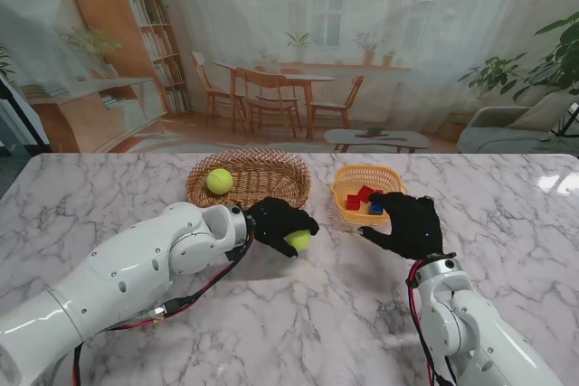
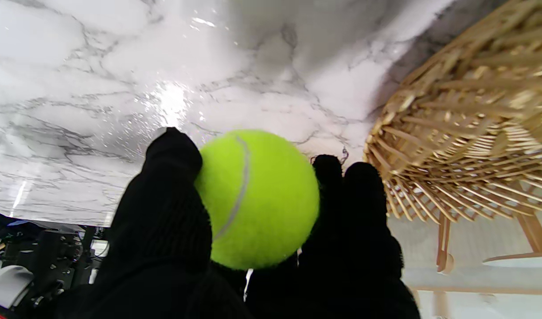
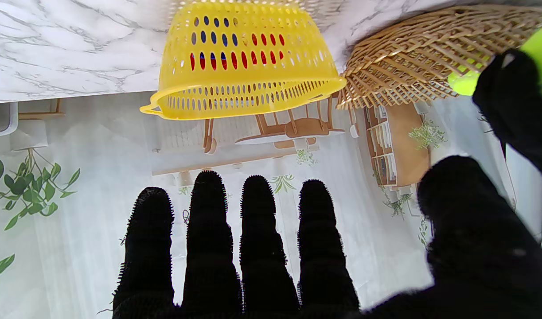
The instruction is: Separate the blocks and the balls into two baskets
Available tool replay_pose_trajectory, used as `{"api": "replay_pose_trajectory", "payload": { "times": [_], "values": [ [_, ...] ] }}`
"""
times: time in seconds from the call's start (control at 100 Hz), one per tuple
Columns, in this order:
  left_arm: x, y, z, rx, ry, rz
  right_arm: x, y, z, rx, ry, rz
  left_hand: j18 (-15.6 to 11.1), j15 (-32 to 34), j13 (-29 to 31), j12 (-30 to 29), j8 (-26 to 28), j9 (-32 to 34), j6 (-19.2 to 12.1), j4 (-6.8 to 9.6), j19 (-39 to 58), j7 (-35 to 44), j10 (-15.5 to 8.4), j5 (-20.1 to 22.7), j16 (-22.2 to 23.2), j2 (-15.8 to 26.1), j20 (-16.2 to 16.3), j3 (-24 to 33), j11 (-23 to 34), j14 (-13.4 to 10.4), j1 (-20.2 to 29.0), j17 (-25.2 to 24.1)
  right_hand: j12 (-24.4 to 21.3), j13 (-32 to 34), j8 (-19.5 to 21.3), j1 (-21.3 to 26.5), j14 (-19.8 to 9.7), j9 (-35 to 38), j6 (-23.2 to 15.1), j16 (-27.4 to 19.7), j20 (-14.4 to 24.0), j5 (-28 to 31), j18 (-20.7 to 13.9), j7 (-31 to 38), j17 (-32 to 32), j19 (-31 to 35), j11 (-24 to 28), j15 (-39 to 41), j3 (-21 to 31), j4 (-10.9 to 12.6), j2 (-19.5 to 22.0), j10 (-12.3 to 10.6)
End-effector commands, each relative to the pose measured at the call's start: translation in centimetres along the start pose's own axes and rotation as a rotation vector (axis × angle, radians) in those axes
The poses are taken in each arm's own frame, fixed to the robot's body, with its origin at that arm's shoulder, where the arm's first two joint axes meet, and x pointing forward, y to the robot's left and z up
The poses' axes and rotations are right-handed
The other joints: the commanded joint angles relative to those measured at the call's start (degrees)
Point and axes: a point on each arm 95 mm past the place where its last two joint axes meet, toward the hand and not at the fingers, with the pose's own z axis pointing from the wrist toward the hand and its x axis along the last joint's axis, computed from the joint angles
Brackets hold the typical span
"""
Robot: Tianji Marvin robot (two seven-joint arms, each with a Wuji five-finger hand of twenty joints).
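Note:
My left hand (image 1: 276, 221) is shut on a yellow-green tennis ball (image 1: 298, 240), held just in front of the wicker basket (image 1: 262, 189); in the left wrist view the ball (image 2: 257, 199) sits between thumb and fingers (image 2: 173, 186). A second tennis ball (image 1: 219, 180) lies inside the wicker basket. The yellow plastic basket (image 1: 344, 189) holds red blocks (image 1: 360, 196) and a blue block (image 1: 375, 208). My right hand (image 1: 409, 223) hovers open at the near right rim of the yellow basket (image 3: 248, 88), fingers (image 3: 257, 230) spread, holding nothing.
The two baskets stand side by side at the far edge of the marble table (image 1: 109, 196), wicker (image 3: 412, 53) on the left, yellow on the right. A printed room backdrop (image 1: 298, 42) rises behind the table's far edge.

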Motion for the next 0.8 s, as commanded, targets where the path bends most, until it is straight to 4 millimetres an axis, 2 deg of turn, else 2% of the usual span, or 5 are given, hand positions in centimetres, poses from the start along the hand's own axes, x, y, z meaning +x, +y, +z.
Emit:
{"api": "replay_pose_trajectory", "payload": {
  "times": [0.0,0.26,0.79],
  "values": [
    [-0.7,-1.2,0.0,0.008,-0.023,0.011,0.0,-0.2,-0.1,0.006,-0.005,-0.002,-1.8,2.5,1.8,3.0,2.7,5.5,-3.2,2.17,1.6,6.6,-3.5,3.3,1.1,4.9,1.0,6.3,4.1,-1.4,10.2,0.6,0.2,-1.4,1.2,1.0,0.6,-1.5,0.5,0.4,0.8,-1.4,1.5,-1.1,-1.2,-1.0,-0.4,-2.4,-0.7,1.4,2.4,1.0],
    [-2.7,-2.0,-0.4,0.027,-0.106,0.008,0.0,-0.2,-0.1,0.004,-0.007,-0.001,-1.7,2.1,1.8,2.6,2.3,5.2,-2.8,2.23,1.5,6.4,-3.4,3.2,1.0,5.0,1.0,5.8,4.1,-1.3,9.9,0.4,0.2,-1.5,1.2,1.1,0.6,-1.6,0.5,0.4,0.9,-1.5,1.5,-1.1,-1.2,-0.9,-0.4,-2.4,-0.8,1.4,2.4,0.9],
    [-8.5,-1.5,-1.0,0.024,-0.331,-0.03,0.0,-0.2,0.0,0.01,-0.004,-0.004,-1.5,1.7,1.2,1.6,1.9,4.0,-1.9,2.42,1.0,5.7,-3.0,2.7,1.0,5.9,1.0,5.2,5.0,-1.1,9.6,-0.3,0.2,-1.4,1.2,1.1,0.6,-1.6,0.6,0.4,0.9,-1.4,1.5,-1.1,-1.1,-0.9,-0.4,-2.4,-0.9,1.5,2.5,0.8]
  ]
}}
